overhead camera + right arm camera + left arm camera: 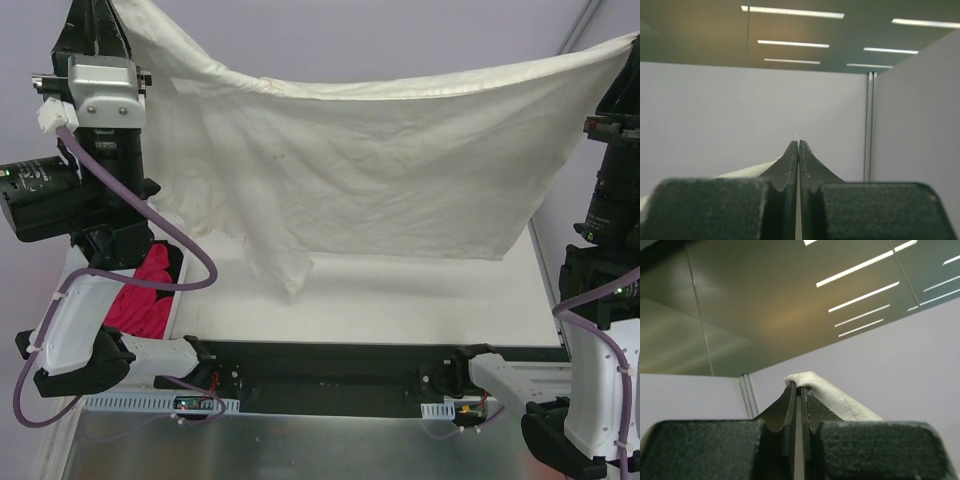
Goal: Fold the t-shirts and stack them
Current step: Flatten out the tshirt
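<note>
The left gripper (799, 390) is clamped on a thick fold of the cream-white t-shirt (380, 170). The right gripper (798, 145), jaws together, pinches only a thin edge (hardly visible there). The shirt hangs spread between them above the table (420, 290), so tension could pull that corner free.

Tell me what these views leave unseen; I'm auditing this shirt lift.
- Top view: white table's far part, behind the hanging cream-white cloth t-shirt.
- Top view: tips of left gripper and right gripper, past the frame edges.
- Top view: crumpled red cloth, partly under the left arm.
- Right wrist: shirt's pinched corner, behind the shut fingers.
</note>
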You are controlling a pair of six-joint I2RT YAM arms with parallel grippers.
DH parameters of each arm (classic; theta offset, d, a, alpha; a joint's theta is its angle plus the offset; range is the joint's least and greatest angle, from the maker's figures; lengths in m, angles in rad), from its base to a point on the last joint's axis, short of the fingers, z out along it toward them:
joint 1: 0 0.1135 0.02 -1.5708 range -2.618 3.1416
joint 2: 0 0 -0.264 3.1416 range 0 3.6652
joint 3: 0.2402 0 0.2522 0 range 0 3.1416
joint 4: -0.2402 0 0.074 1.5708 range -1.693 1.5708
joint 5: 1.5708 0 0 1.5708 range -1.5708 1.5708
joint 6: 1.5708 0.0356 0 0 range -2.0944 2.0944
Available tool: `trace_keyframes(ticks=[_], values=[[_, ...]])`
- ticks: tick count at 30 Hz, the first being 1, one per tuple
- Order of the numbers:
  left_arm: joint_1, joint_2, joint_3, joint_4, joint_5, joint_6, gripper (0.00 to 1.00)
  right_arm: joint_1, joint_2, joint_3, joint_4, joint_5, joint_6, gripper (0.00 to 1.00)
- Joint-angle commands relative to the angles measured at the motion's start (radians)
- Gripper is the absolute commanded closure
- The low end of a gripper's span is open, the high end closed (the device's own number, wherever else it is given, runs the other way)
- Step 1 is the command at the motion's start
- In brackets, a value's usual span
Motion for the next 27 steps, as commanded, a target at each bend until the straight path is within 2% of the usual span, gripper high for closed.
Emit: trace_keyframes(ticks=[1, 8, 14, 27], values=[[-0.009, -0.019, 0.021, 0.089, 0.245, 0.021, 1.00, 0.005, 0.009, -0.017, 0.338, -0.084, -0.056, 0.99], [-0.009, 0.011, 0.102, 0.103, 0.426, 0.035, 1.00, 0.005, 0.078, 0.145, 0.453, -0.109, -0.059, 0.99], [-0.011, -0.020, 0.148, 0.103, 0.521, -0.063, 1.00, 0.005, 0.083, 0.242, 0.489, -0.138, -0.052, 0.99], [-0.009, -0.155, 0.111, 0.084, 0.576, -0.192, 1.00, 0.002, -0.069, 0.199, 0.523, -0.225, 0.011, 0.99]])
